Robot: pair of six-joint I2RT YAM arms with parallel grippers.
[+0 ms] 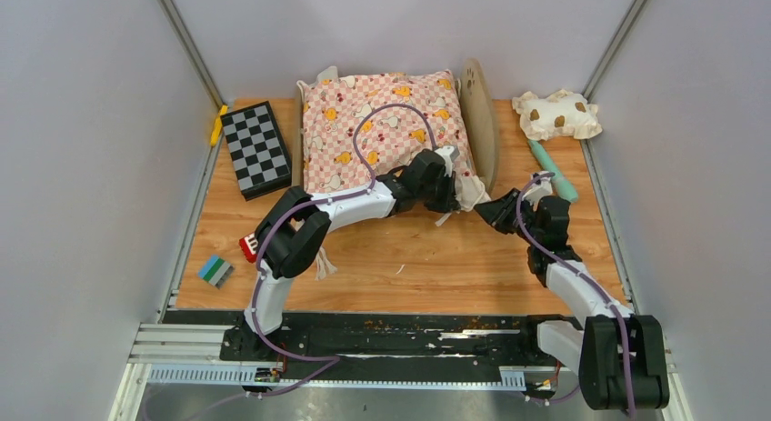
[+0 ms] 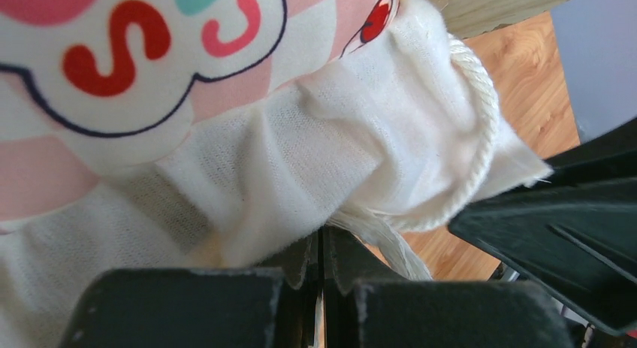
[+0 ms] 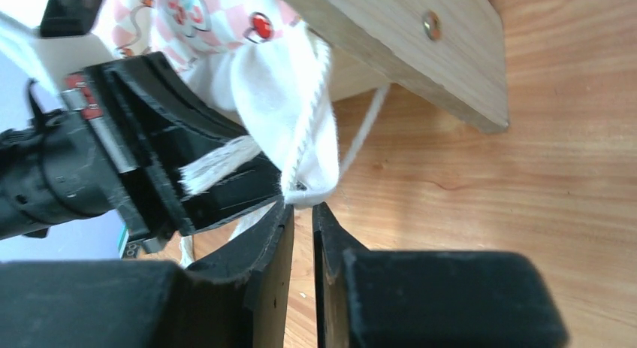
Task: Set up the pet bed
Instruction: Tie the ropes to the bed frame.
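Note:
The pet bed's light-wood headboard (image 1: pixel 477 121) stands at the back of the table, and its wooden rail (image 3: pixel 421 55) shows in the right wrist view. A pink checkered cushion (image 1: pixel 382 130) lies across the bed and hides its base. My left gripper (image 1: pixel 459 192) is at the cushion's near right corner, shut (image 2: pixel 323 239) on the white ruffle and tie (image 2: pixel 375 137). My right gripper (image 1: pixel 486 210) is just to its right, well above the table. Its jaws (image 3: pixel 300 213) stand a narrow gap apart, tips touching the ruffle's hanging corner (image 3: pixel 304 184), nothing between them.
A cream brown-spotted pillow (image 1: pixel 556 115) lies at the back right, with a teal stick (image 1: pixel 553 171) in front of it. A chessboard (image 1: pixel 257 148) and a yellow piece (image 1: pixel 218 124) are at the back left. A red block (image 1: pixel 247 248) and a blue-green block (image 1: pixel 215 270) sit near left.

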